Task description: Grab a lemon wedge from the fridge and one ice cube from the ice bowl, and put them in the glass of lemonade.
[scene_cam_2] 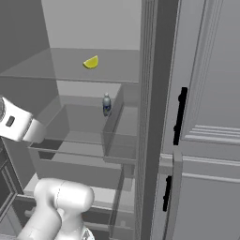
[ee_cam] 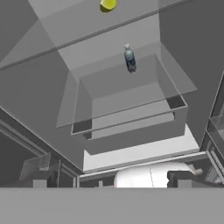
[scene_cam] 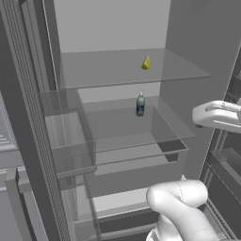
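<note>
— Where's the lemon wedge (ee_cam: 107, 4)?
— Upper glass shelf (scene_cam: 132, 70) in the open fridge (scene_cam: 197, 56), above and ahead of the pincer, beyond the bottle (ee_cam: 129, 57).
— Pincer's spread?
— Cannot tell.

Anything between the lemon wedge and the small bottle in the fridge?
Just the clear glass shelf that the lemon wedge sits on; the bottle stands one level below. Clearest in the left base view.

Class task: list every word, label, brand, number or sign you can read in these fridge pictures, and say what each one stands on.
No text can be read.
The small bottle on the middle glass shelf has a dark blue label, too small and blurred to read.
The lemon wedge, the fridge walls and the grey cabinets carry no writing.
</note>
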Robot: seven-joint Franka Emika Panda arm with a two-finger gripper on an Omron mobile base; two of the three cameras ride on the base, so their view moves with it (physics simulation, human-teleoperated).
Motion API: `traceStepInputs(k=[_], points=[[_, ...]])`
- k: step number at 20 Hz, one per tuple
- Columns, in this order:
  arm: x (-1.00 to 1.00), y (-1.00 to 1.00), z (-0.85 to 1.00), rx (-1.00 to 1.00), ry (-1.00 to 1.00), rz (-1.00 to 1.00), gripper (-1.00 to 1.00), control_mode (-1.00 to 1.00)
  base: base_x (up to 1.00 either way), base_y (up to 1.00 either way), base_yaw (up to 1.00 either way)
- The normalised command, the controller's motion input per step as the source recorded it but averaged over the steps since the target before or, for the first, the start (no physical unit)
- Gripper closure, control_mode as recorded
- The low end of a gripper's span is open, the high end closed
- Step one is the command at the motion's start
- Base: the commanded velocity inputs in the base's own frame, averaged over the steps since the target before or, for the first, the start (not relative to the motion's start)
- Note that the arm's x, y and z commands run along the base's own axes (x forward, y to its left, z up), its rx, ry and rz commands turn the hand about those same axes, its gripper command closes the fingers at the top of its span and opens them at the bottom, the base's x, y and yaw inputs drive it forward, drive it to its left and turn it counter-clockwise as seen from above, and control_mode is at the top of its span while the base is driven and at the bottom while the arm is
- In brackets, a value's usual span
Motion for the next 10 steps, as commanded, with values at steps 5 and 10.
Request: traceStepInputs(k=[5, 10], points=[[-0.04, 0.0, 0.6, -0.09, -0.3, 0.0, -1.0, -1.0, 0.0, 0.0, 0.0], [0.35, -0.01, 0.61, -0.09, -0.24, 0.04, -1.0, -1.0, 0.0, 0.0, 0.0]])
